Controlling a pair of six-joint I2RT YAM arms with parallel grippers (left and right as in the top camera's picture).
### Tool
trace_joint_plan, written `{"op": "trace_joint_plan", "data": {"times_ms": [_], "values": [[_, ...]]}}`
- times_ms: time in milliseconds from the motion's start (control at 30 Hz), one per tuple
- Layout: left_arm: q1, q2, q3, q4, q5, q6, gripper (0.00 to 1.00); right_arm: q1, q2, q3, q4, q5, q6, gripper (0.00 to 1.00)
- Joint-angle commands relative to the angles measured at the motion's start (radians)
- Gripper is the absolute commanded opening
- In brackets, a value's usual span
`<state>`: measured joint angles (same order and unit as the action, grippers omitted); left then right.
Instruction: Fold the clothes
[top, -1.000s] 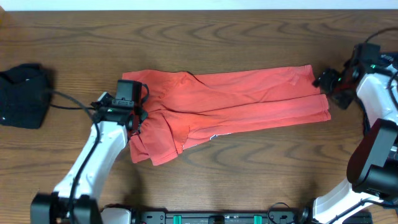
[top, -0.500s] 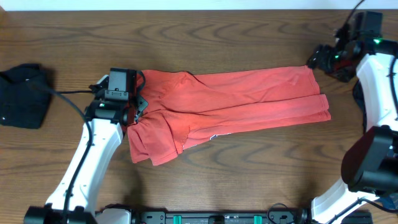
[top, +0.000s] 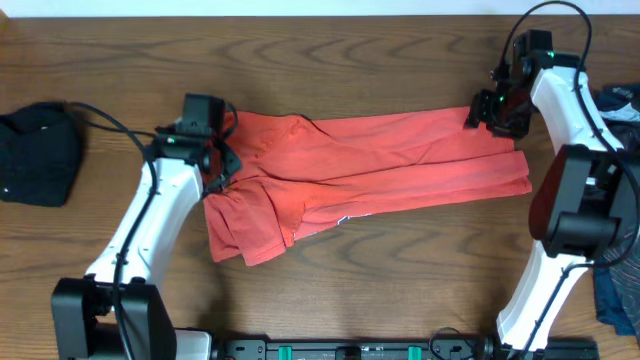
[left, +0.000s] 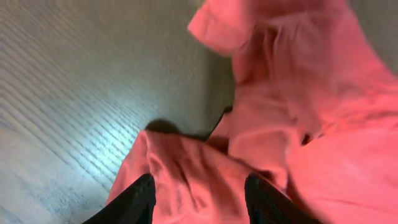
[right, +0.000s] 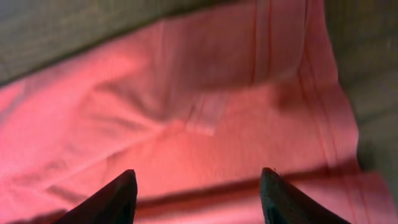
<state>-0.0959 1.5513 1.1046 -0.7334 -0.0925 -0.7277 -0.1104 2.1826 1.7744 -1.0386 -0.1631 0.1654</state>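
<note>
The coral-red T-shirt (top: 370, 165) lies folded lengthwise across the middle of the table, its left end bunched with a sleeve flap. My left gripper (top: 222, 160) is open over the bunched left end; its view shows red cloth (left: 273, 112) between the spread fingers (left: 199, 199). My right gripper (top: 482, 112) is open over the shirt's far right corner; its view shows the hem (right: 267, 74) between the fingers (right: 198, 196). A black cloth bundle (top: 38, 155) lies at the far left. A navy patterned garment (top: 615, 95) shows at the right edge.
The wooden table (top: 350, 50) runs to a white strip along the far edge. More dark cloth (top: 615, 290) hangs at the lower right, beside the right arm's base. Black cables run from both arms.
My right gripper has swung from beyond the shirt's right end in over its far right corner. My left gripper has moved a little farther back along the shirt's left end.
</note>
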Motion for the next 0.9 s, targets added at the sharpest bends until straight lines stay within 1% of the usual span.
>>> {"op": "trace_joint_plan", "data": {"times_ms": [0,33,100,133,167,200,233,333,400,867], "values": [[0.023,0.010,0.046,-0.018,0.007,0.021,0.49,0.009,0.010,0.080,0.003,0.006,-0.018,0.56],[0.023,0.009,0.046,-0.019,0.007,0.021,0.49,0.009,0.010,0.090,0.005,0.011,-0.017,0.53],[0.023,0.010,0.046,-0.026,0.006,0.021,0.49,0.009,0.010,0.098,0.002,0.015,-0.017,0.51],[0.023,0.010,0.046,-0.030,0.006,0.021,0.49,0.010,0.012,0.095,0.003,0.021,-0.013,0.46],[0.023,0.010,0.046,-0.033,0.006,0.021,0.49,0.010,0.016,0.091,0.003,0.030,-0.009,0.35],[0.023,0.010,0.046,-0.037,0.004,0.021,0.49,0.010,0.025,0.089,0.002,0.040,-0.001,0.26],[0.023,0.010,0.046,-0.037,0.002,0.021,0.49,0.010,0.032,0.088,0.001,0.041,-0.002,0.22],[0.023,0.010,0.046,-0.037,0.003,0.021,0.49,0.011,0.063,0.087,0.000,0.048,-0.002,0.34],[0.023,0.010,0.046,-0.039,0.003,0.021,0.49,0.011,0.082,0.087,-0.007,0.047,-0.002,0.36],[0.024,0.010,0.046,-0.043,-0.005,0.024,0.49,0.013,0.111,0.080,-0.012,0.047,-0.001,0.34]]}}
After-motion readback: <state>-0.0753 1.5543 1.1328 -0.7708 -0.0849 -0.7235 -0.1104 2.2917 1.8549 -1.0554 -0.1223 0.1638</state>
